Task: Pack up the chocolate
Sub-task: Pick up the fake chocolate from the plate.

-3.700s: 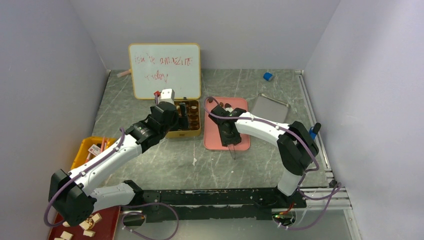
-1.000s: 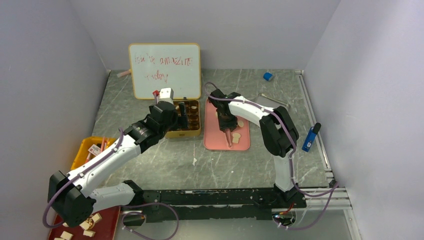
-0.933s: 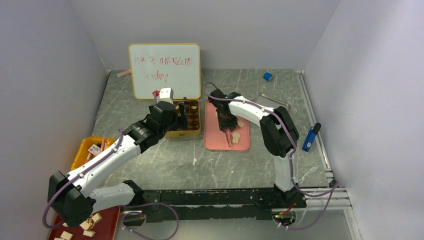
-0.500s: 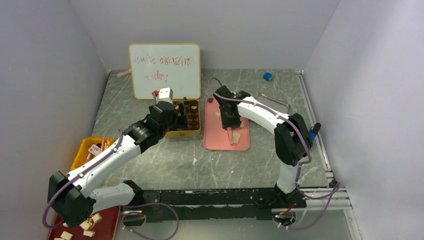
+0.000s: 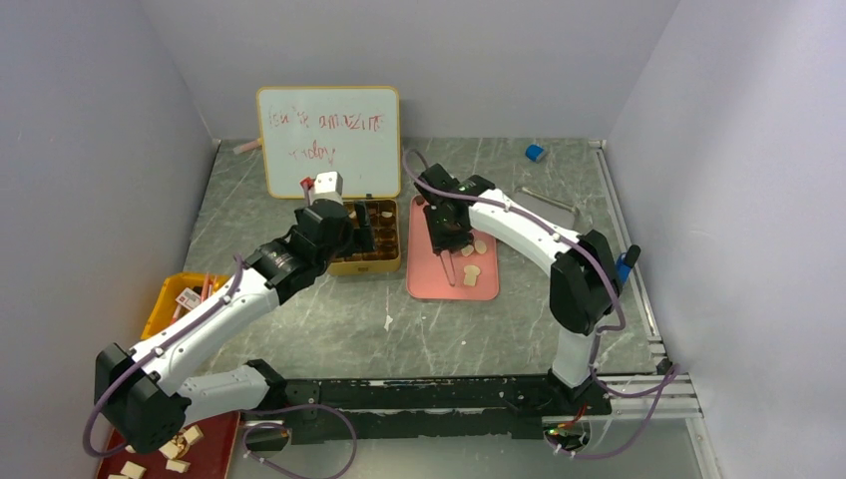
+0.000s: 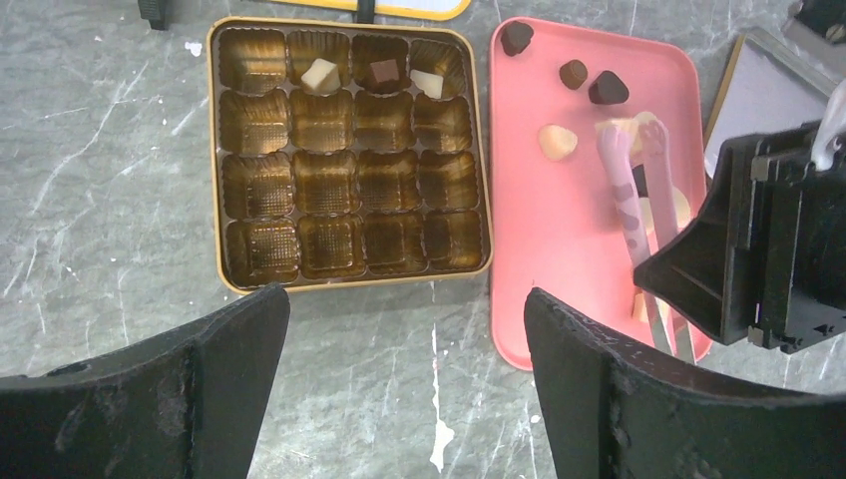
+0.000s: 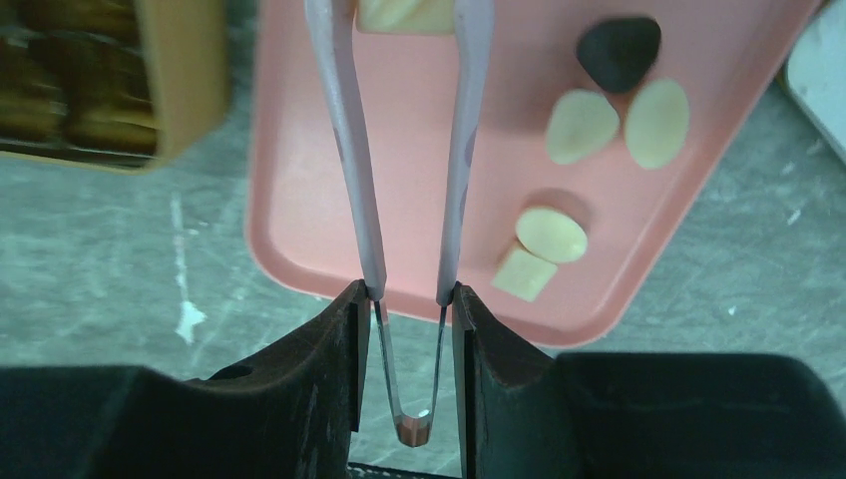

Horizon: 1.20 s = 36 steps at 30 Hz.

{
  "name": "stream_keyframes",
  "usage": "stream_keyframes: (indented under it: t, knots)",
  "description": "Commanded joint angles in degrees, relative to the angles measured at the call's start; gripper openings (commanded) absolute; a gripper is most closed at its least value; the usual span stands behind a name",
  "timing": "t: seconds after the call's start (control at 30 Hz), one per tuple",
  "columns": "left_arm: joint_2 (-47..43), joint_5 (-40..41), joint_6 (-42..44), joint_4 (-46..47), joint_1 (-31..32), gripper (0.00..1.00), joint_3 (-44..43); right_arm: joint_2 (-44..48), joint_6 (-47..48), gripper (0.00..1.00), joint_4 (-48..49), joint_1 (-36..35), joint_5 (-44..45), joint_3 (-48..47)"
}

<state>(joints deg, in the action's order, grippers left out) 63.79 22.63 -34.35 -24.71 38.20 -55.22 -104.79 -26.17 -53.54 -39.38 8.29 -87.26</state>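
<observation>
My right gripper [image 7: 409, 299] is shut on pink tweezers [image 7: 344, 150] over the pink tray [image 7: 299, 200]. A tan chocolate [image 7: 404, 12] sits between the tweezer arms near their tips; I cannot tell if it is lifted. Loose on the tray are a dark piece [image 7: 619, 50] and tan pieces [image 7: 582, 125]. In the left wrist view the gold box [image 6: 349, 284] holds three chocolates [image 6: 384, 72] in its far row. My left gripper [image 6: 404, 299] is open and empty above the table, near the box. From the top, the right gripper [image 5: 444, 225] is over the tray [image 5: 439, 284].
A whiteboard [image 5: 327, 140] stands behind the box. A grey metal lid [image 5: 549, 203] lies right of the tray, with a blue thing [image 5: 536, 153] behind it. A yellow bin [image 5: 180, 299] and a red tray of beige chunks [image 5: 214, 444] are at the near left.
My right gripper has carried the tweezers from the tray's near edge towards its far half and shifted slightly left. The left arm has barely moved.
</observation>
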Motion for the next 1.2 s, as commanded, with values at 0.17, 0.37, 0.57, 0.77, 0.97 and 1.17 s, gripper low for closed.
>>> stream_keyframes:
  t: [0.17,0.37,0.57,0.77,0.97,1.17]
  knots:
    - [-2.86,2.55,-1.27,-1.16,0.15,0.92,-1.97,-6.82,3.22,0.01,-3.19,-4.76,-2.14,-14.22]
    - [-3.73,2.77,-1.83,-1.37,0.18,0.92,-1.71,-10.79,4.56,0.01,-5.02,-6.38,-2.44,-20.03]
    - [-4.26,2.86,-2.08,-1.48,0.16,0.93,-1.48,-13.51,5.63,0.01,-5.91,-7.03,-3.17,-23.66]
    - [-4.25,2.77,-2.13,-1.87,0.21,0.93,-1.77,-16.07,6.32,0.01,-5.96,-7.04,-3.66,-26.13]
    - [-4.54,3.23,-1.83,-2.44,0.19,0.93,-1.9,-18.23,6.65,0.02,-5.87,-7.03,-4.3,-28.03]
    - [-4.47,3.4,-1.79,-2.71,0.21,0.93,-1.74,-19.7,6.88,0.02,-5.78,-7.03,-4.84,-29.13]
